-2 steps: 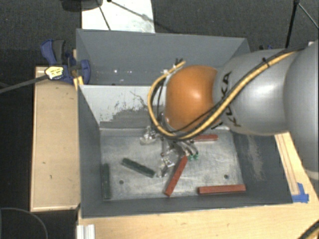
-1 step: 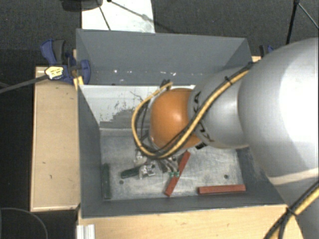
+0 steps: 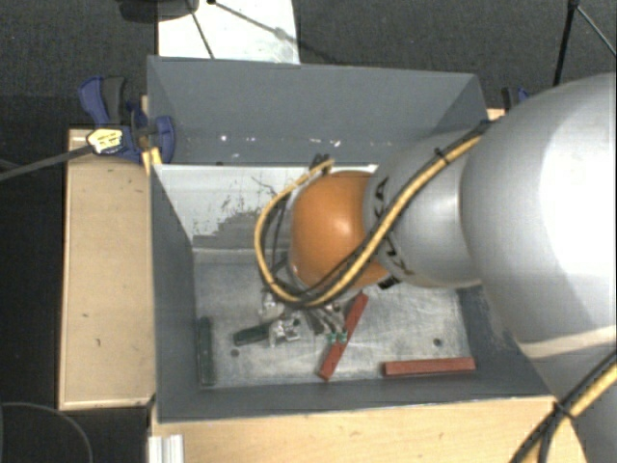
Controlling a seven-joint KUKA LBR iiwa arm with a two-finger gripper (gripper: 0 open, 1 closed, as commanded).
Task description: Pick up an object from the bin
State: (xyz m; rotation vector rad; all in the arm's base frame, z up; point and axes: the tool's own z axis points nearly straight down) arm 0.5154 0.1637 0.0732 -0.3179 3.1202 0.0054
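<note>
Grey bin floor (image 3: 231,287) below me: my jaws sit low at a small dark green piece (image 3: 249,337), red stick (image 3: 339,345) just beside; they show small below the orange wrist cover (image 3: 333,225), so I cannot tell their state

I saw the arm (image 3: 540,220) as a fat, smooth silver-grey tube on the right of the frame. At centre its wrist wore a glossy orange cover (image 3: 328,225), rounded like a ball. Black and yellow cables (image 3: 270,258) looped round the cover's left side. Below it, the gripper (image 3: 286,326) was small pale metal.
</note>
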